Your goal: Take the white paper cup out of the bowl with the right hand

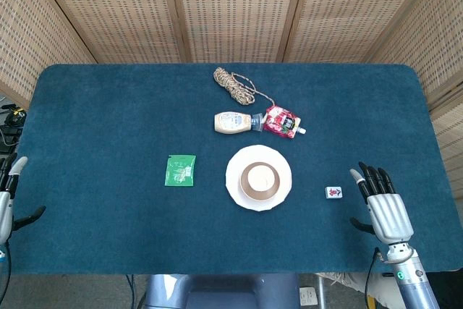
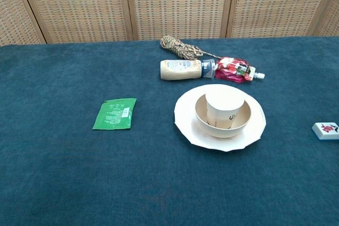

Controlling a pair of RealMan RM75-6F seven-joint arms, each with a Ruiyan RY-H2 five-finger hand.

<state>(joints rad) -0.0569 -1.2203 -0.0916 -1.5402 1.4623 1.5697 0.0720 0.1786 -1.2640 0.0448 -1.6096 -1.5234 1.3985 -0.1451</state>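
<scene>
The white paper cup point(image 1: 260, 176) point(image 2: 225, 107) stands upright inside a small cream bowl point(image 1: 247, 185) point(image 2: 201, 118), which sits on a white plate point(image 1: 233, 177) point(image 2: 185, 123) at the table's middle. My right hand point(image 1: 381, 202) hovers open near the front right edge, fingers spread and pointing away, well right of the plate and holding nothing. Only a sliver of my left hand point(image 1: 9, 193) shows at the far left edge, open and empty. Neither hand appears in the chest view.
A green packet point(image 1: 180, 170) point(image 2: 115, 113) lies left of the plate. Behind it lie a mayonnaise bottle point(image 1: 233, 122) point(image 2: 181, 69), a red pouch point(image 1: 281, 121) point(image 2: 235, 70) and a rope coil point(image 1: 234, 84) point(image 2: 180, 47). A mahjong tile point(image 1: 333, 192) point(image 2: 325, 129) sits between plate and right hand.
</scene>
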